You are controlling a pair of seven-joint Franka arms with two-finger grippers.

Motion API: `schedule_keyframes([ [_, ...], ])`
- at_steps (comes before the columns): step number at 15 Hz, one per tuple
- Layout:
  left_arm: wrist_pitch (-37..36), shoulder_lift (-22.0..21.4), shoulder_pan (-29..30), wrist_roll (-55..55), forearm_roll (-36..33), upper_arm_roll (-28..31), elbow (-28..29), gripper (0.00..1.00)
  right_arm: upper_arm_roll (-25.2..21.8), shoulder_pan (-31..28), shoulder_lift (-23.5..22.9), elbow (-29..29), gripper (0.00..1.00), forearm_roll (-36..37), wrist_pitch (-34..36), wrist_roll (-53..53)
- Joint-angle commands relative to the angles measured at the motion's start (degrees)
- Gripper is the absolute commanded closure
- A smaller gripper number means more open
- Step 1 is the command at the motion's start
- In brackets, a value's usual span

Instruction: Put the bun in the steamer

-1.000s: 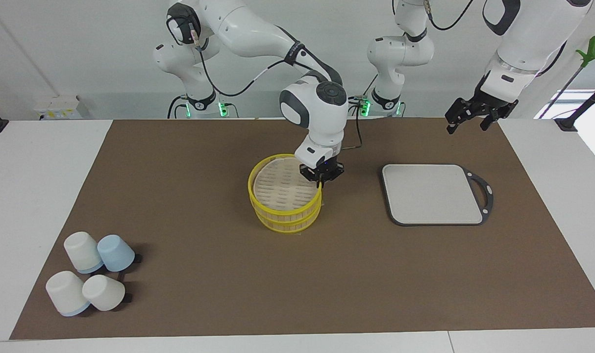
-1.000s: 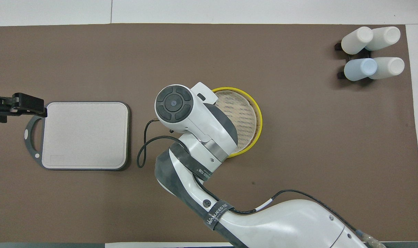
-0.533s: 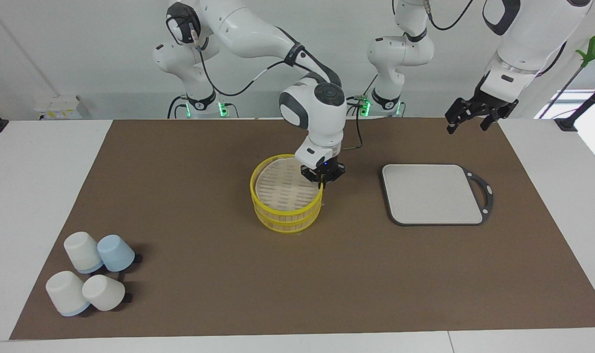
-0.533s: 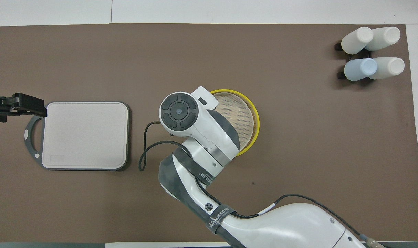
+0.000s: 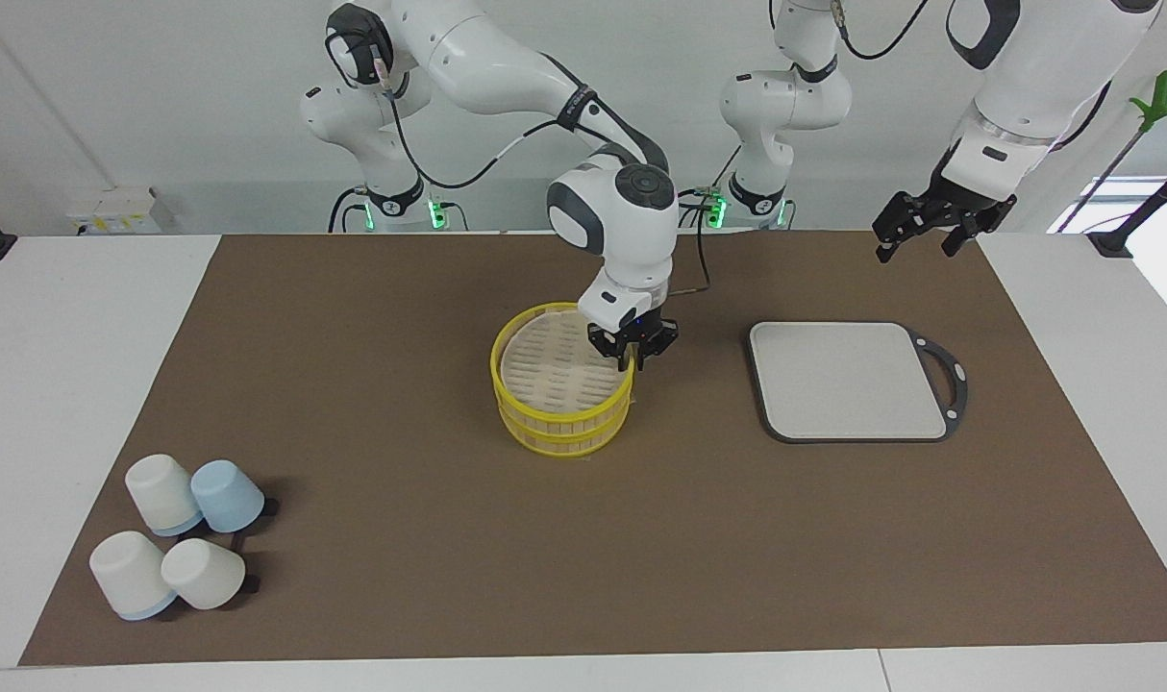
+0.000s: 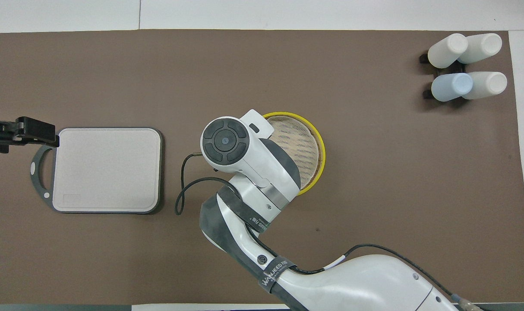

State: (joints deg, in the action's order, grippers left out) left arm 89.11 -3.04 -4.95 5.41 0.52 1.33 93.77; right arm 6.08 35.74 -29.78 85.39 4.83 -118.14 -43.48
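Two arms, but no bun is visible anywhere: right gripper (image 5: 633, 361) sits at the steamer (image 5: 561, 383) rim facing the board (image 5: 848, 380), jaws slightly parted, while left gripper (image 5: 930, 231) waits wide open.

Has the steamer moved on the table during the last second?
Yes. The steamer has shifted a little toward the grey board, with the right gripper at its rim; the cups stayed put.
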Motion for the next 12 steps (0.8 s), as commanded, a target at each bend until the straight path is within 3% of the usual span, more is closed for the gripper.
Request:
schedule_keyframes([
  [1,0.01,-0.03,0.73,-1.11,0.71,-0.27,-0.34,0.00,0.25,-0.23,1.48,1.80,0.00,-0.79,-0.51,-2.04],
  [5,0.01,-0.03,0.73,-1.02,0.71,-0.27,-0.34,0.00,-0.10,-2.33,4.63,1.01,0.00,-0.70,4.49,-1.78],
  [12,0.18,-0.03,0.82,-0.93,0.71,-0.27,-0.34,0.00,0.07,-19.81,17.46,1.27,0.00,-2.71,22.93,8.41],
])
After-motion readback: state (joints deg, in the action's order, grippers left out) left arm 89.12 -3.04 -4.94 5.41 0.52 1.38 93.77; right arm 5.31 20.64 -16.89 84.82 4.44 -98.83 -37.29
